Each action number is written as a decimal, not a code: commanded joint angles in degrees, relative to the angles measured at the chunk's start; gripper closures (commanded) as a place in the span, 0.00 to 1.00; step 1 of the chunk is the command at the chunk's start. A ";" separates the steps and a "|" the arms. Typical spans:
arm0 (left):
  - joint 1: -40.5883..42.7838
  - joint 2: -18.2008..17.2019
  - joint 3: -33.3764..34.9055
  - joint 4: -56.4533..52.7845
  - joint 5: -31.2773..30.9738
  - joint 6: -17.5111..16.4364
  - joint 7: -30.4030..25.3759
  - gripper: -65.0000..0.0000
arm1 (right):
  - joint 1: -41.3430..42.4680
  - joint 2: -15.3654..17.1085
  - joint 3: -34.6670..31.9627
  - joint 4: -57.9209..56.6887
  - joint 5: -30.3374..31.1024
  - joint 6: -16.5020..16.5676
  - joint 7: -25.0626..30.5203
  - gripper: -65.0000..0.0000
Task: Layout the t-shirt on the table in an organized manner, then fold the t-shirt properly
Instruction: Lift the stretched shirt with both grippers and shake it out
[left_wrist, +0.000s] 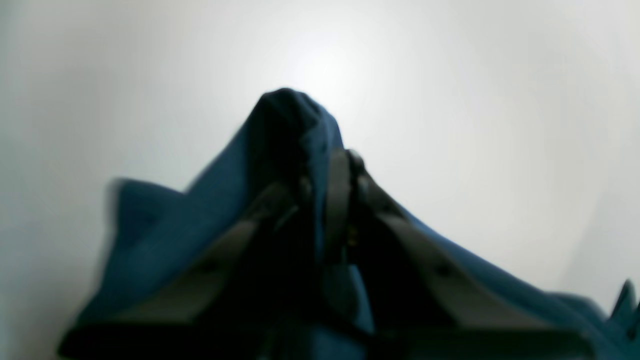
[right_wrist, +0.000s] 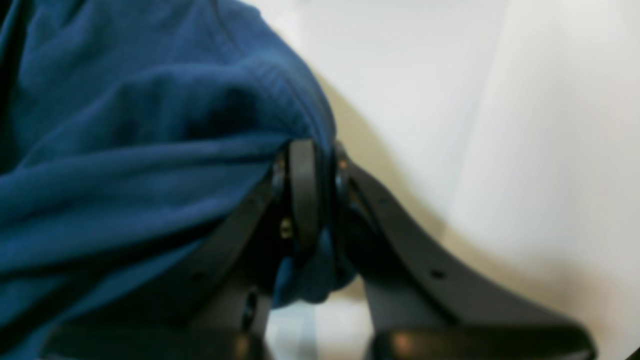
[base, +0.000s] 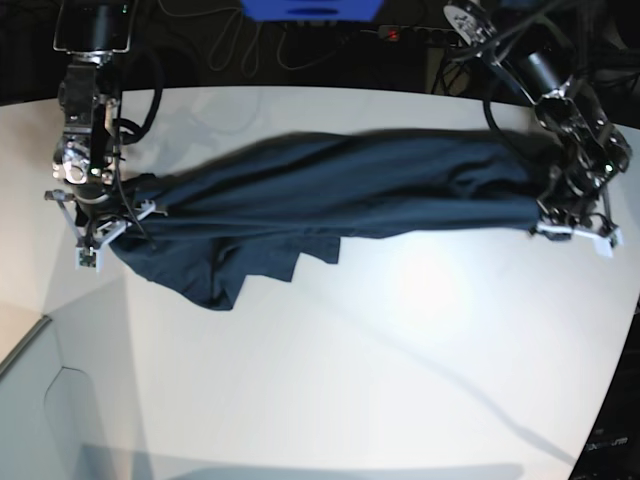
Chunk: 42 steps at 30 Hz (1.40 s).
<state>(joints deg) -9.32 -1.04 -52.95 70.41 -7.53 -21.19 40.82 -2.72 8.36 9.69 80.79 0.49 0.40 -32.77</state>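
- The t-shirt (base: 340, 195) hangs stretched above the table (base: 400, 380), long axis running side to side across the base view.
- The left gripper (base: 560, 215) is clamped on one end of the cloth.
- The right gripper (base: 100, 215) pinches the opposite end, a bunch sagging beside it.

t-shirt (base: 340, 190): plain dark navy blue | table (base: 400, 350): smooth white

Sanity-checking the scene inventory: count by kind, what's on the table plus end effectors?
t-shirt, navy: 1
table, white: 1
End effectors, each shut on the shirt: 2, left end effector and right end effector
Total: 4
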 joint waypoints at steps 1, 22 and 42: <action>-2.06 -0.94 -0.02 2.77 -0.69 -0.30 -1.65 1.00 | 1.01 0.47 0.11 1.01 -0.18 -0.01 1.52 0.91; -10.33 1.08 -0.28 24.14 -5.17 -0.66 11.53 1.00 | 4.52 0.74 0.11 4.61 -0.18 -0.01 1.26 0.91; 14.20 0.03 -7.14 21.76 -24.60 -0.66 14.79 0.99 | 3.20 0.56 0.11 4.52 -0.18 -0.01 1.43 0.91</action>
<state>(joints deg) 5.08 -0.19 -59.90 91.18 -31.16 -21.67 56.80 -0.49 8.36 9.58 84.38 0.89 0.43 -32.82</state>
